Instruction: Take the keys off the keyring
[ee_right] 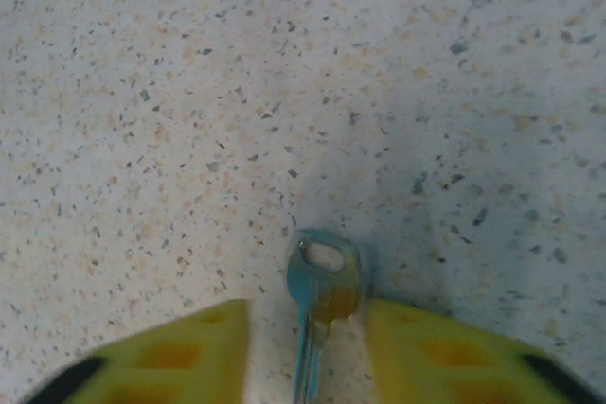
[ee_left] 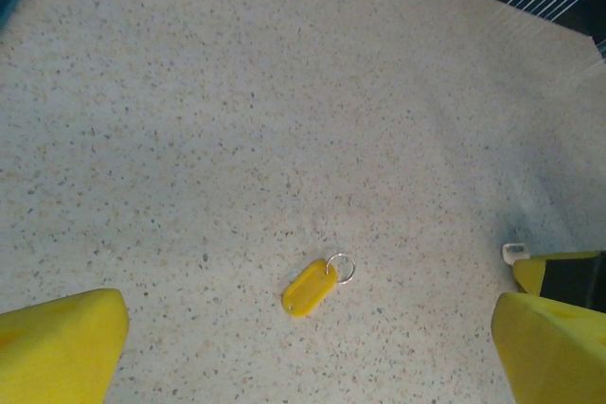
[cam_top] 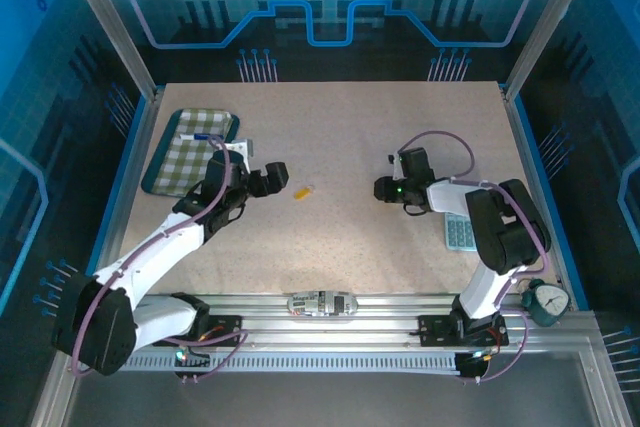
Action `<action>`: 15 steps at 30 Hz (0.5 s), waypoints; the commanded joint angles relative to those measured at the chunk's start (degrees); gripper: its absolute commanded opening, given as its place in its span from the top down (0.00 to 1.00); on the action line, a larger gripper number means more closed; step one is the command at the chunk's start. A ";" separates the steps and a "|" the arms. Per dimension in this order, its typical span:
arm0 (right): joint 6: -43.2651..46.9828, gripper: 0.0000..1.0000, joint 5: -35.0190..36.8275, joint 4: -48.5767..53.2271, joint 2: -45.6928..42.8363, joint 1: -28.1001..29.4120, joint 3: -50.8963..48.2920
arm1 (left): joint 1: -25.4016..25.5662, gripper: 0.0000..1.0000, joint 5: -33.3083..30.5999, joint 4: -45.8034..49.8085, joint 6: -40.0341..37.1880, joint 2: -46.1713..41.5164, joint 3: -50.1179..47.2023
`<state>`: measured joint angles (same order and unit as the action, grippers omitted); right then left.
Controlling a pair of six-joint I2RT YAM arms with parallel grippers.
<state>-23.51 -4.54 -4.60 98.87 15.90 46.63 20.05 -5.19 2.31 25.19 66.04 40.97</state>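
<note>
The speckled worktop [cam_top: 350, 127] carried everything. Both arms reached inward, wrists bent down toward its middle. The left pincer [ee_left: 308, 342] gaped fully, holding nothing, above the yellow keyring [ee_left: 311, 287] — tag and split ring lying flat and keyless, so we judged the separation done. The right pincer [ee_right: 308, 352] stood partly open, and the small key [ee_right: 322, 276] in its gap looked unclamped — apart from the keyring.
</note>
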 commanded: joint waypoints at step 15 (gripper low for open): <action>22.84 0.00 41.93 -5.00 -20.07 -3.09 -2.82 | -7.30 0.00 -29.03 -3.02 -22.38 3.18 0.53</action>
<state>-10.02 27.05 -2.28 77.21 12.64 49.10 15.75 -27.20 3.20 10.46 68.60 44.99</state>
